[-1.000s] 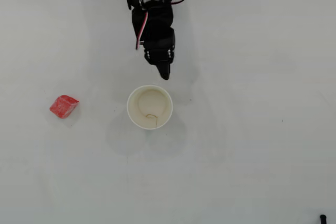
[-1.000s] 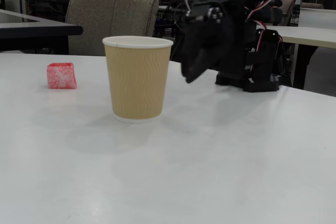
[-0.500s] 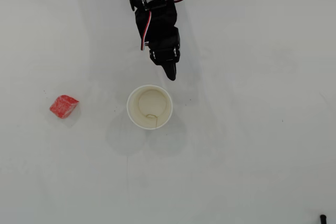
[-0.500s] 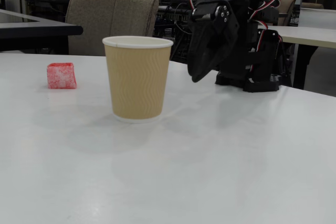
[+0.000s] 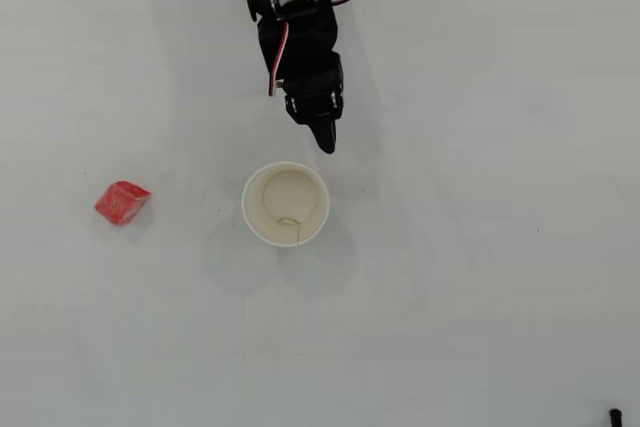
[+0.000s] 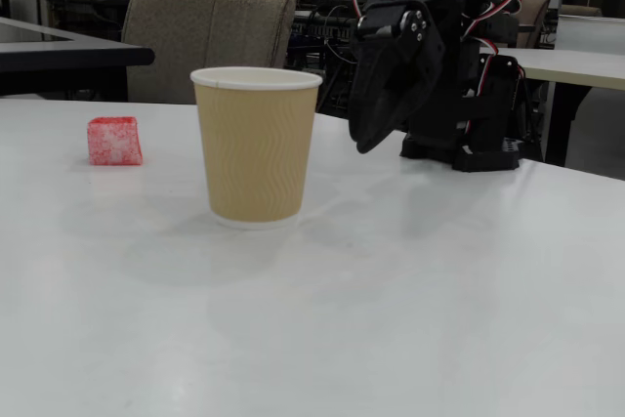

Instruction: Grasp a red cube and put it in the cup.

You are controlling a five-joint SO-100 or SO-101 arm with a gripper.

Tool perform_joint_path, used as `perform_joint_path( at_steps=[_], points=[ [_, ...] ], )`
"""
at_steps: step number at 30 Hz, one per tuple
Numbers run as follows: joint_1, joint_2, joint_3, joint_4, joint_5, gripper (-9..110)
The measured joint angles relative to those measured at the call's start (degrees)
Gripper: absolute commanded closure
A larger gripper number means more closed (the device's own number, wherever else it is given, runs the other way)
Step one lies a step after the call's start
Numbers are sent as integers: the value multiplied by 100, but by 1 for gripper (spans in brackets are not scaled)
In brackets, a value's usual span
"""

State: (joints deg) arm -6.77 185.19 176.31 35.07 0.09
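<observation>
A plain white table is filling the overhead view, wide open on every side. In the fixed view a padded chair and more desks are sitting behind it. The cup is standing upright mid-table, empty inside. The red cube is lying well apart to its left in the overhead view. The end effector is hovering just beyond the cup's rim, fingers together, holding nothing. The arm's base is getting cut off at the top edge.
</observation>
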Motion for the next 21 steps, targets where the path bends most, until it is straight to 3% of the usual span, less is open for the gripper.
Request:
perform_joint_path(
  at_steps=[21],
  points=[
    [0, 0, 0, 105, 0, 101]
  ],
)
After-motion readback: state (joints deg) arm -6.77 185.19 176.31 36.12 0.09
